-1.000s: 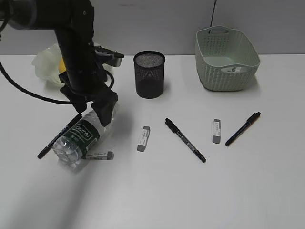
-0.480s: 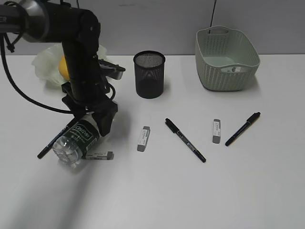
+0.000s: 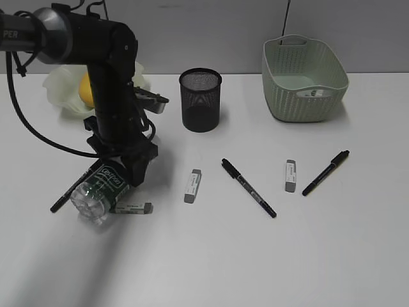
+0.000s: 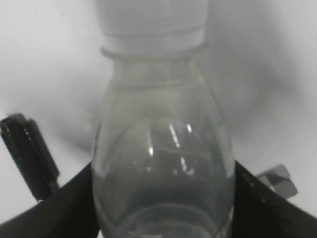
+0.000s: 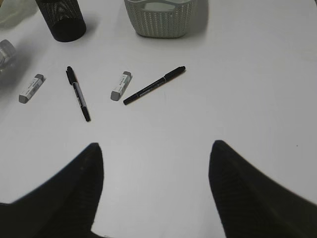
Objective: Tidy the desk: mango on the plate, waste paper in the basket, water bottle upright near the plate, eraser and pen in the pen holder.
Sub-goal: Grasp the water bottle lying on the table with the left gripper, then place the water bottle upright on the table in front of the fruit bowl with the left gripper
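In the exterior view, the left gripper (image 3: pixel 121 171) reaches down at the left of the desk (image 3: pixel 211 256) and clasps the water bottle (image 3: pixel 99 192), which tilts with its base toward the near left. A pen (image 3: pixel 78 185) lies on the bottle's left side, and an eraser (image 3: pixel 133 208) lies touching or just beside its near edge. Far left, behind the arm, the mango (image 3: pixel 86 89) rests on the plate (image 3: pixel 61 89). The pen holder (image 3: pixel 200 100) stands upright in the far middle, and the basket (image 3: pixel 303 78) sits at the far right with a small scrap of paper (image 3: pixel 317 93) inside. Between them and the near edge lie a second eraser (image 3: pixel 192 186), a second pen (image 3: pixel 248 187), a third eraser (image 3: pixel 290 176) and a third pen (image 3: pixel 326 173), all apart from each other.

In the left wrist view, the bottle (image 4: pixel 163 163) fills the frame, its white cap (image 4: pixel 151 20) toward the top. The dark fingers (image 4: pixel 69 208) press on both sides of its body. The pen (image 4: pixel 29 153) shows at the left and a grey eraser corner (image 4: pixel 280 179) at the right.

In the right wrist view, the right gripper (image 5: pixel 156 193) hangs above bare desk with its two fingers spread wide, holding nothing. Beyond it lie two pens (image 5: pixel 78 93) (image 5: pixel 154 85) and two erasers (image 5: pixel 32 88) (image 5: pixel 121 86), with the pen holder (image 5: pixel 60 17) and the basket (image 5: pixel 161 17) at the far edge.
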Controlling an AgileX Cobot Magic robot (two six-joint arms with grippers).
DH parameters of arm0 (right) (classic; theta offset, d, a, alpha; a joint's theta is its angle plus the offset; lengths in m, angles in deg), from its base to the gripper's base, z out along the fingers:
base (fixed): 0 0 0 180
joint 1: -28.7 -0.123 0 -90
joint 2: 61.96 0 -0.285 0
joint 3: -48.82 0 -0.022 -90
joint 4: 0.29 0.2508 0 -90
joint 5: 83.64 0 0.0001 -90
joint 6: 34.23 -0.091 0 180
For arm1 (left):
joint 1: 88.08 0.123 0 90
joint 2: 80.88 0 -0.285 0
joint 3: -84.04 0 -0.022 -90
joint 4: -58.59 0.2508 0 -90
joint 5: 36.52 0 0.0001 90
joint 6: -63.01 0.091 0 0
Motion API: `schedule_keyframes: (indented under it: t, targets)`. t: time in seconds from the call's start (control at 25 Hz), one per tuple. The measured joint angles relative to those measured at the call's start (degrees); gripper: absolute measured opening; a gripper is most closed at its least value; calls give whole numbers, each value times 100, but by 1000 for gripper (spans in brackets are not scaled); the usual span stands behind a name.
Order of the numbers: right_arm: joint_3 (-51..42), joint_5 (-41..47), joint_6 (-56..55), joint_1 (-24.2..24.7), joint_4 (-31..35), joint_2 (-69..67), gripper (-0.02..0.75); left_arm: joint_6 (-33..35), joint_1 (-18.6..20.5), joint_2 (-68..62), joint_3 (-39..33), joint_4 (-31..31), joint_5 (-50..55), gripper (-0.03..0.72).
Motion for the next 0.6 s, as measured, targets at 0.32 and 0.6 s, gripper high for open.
schedule_keyframes:
  t: [0.32, 0.6]
  targets:
    - [0, 0, 0, 0, 0, 0, 530, 0, 0, 0, 133, -5, 20, 509]
    - [0, 0, 0, 0, 0, 0, 530, 0, 0, 480, 571, -77, -11, 509]
